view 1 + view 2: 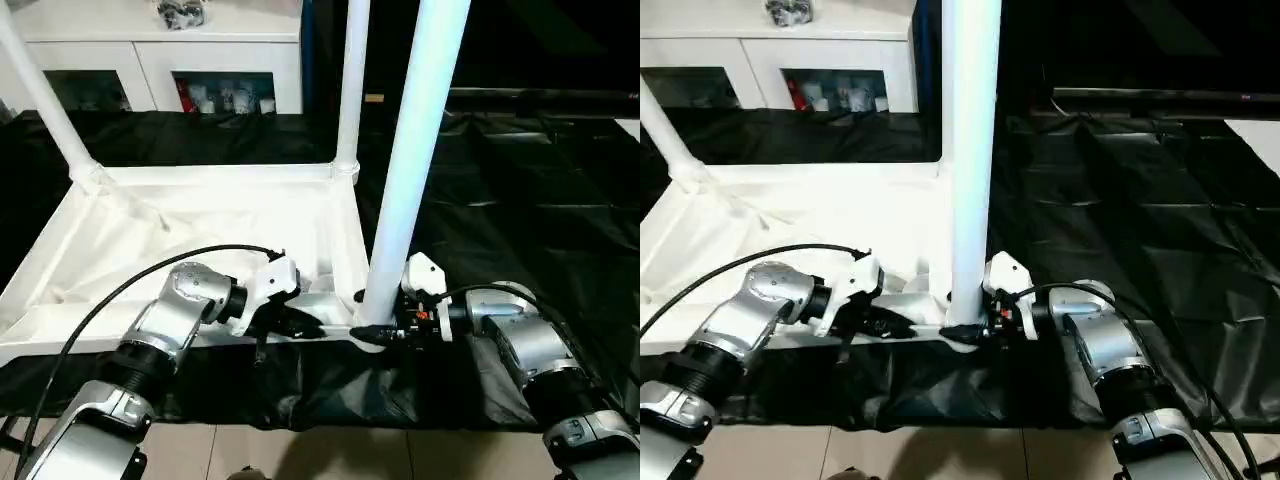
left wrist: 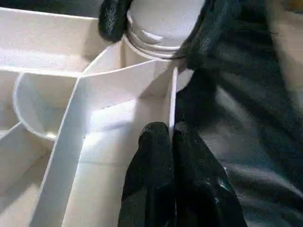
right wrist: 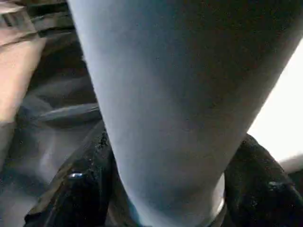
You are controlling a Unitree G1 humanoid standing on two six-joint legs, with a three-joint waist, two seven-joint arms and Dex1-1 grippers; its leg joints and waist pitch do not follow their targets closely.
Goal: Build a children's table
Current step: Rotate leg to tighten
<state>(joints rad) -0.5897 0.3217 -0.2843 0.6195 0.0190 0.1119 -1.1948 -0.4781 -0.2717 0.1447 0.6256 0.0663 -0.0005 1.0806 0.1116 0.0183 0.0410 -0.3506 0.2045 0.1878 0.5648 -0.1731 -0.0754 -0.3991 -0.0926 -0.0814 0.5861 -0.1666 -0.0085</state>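
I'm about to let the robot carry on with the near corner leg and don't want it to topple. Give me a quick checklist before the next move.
1. Right gripper around the base of the near leg, a finger on each side: ok.
2. Leg standing upright in the near corner socket: ok.
3. Leg fully seated: cannot tell.
4. Left gripper jaws shut, at the tabletop rim beside the socket: ok.
5. Far legs standing in their sockets: ok.
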